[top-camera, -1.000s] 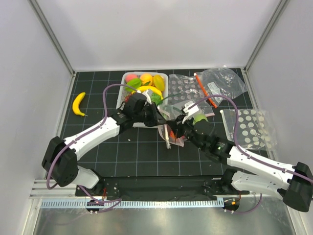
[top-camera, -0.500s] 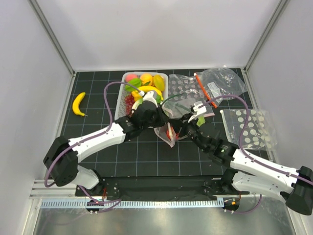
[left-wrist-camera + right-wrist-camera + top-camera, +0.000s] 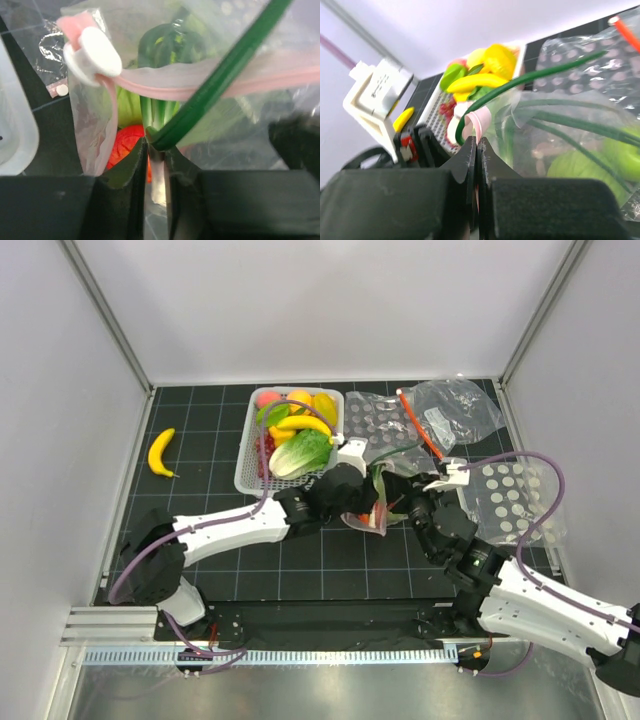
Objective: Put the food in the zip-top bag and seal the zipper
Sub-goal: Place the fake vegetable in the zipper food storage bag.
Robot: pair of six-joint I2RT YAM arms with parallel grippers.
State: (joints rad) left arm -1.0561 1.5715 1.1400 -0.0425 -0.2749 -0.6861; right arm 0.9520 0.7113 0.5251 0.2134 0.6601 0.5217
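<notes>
The left gripper (image 3: 155,150) has the green onion's stalk between its fingers; the right gripper (image 3: 477,144) clamps the zip-top bag's pink zipper (image 3: 472,122). The food (image 3: 131,150) inside blurs behind plastic, and overhead both grippers hide most of it.

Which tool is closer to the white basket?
Left. The left tool is just off the basket's near right corner; the right tool is farther right, across the bag.

left arm (image 3: 235,525): white shells, black joints, black base | right arm (image 3: 545,600): same white and black | cable (image 3: 520,454): purple, looped along each arm | wrist camera mount (image 3: 350,452): white block | left gripper (image 3: 156,146), right gripper (image 3: 478,142): matte black wedge fingers
</notes>
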